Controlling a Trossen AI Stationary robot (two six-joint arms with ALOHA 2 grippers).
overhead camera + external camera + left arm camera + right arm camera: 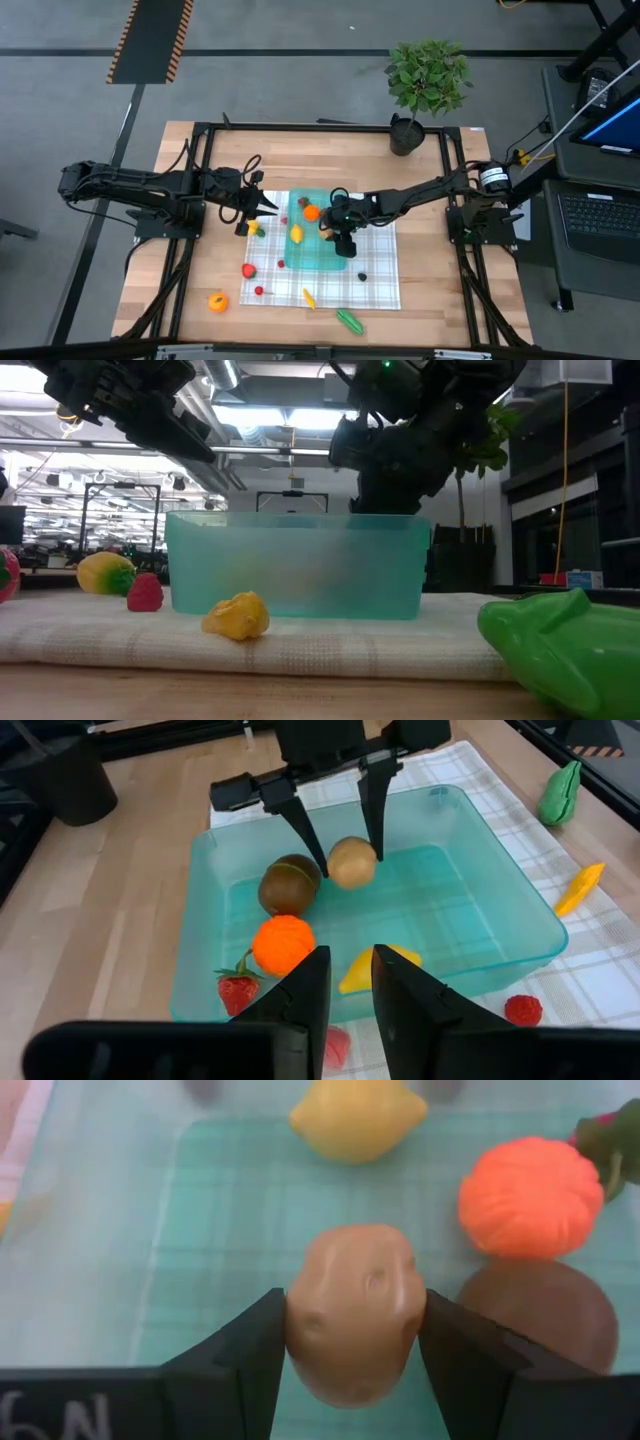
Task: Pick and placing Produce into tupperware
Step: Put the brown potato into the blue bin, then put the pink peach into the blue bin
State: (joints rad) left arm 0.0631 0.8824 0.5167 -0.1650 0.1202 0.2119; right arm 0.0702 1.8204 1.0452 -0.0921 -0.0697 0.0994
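Right pincer [350, 1342]: gripping tan potato [352, 1325], low inside tub [500, 880] | Left pincer [348, 982]: fingers apart, nothing in it, beside tub | You: let go gently, clear of orange [530, 1198], lift straight up

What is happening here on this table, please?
A two-arm robot is putting toy produce into a teal container. The right pincer holds a tan potato just above the container floor, beside a brown kiwi, an orange and a lemon already inside. The left pincer hovers empty at the container's left edge. More pieces lie outside on the checked cloth and the wood, among them a green one.
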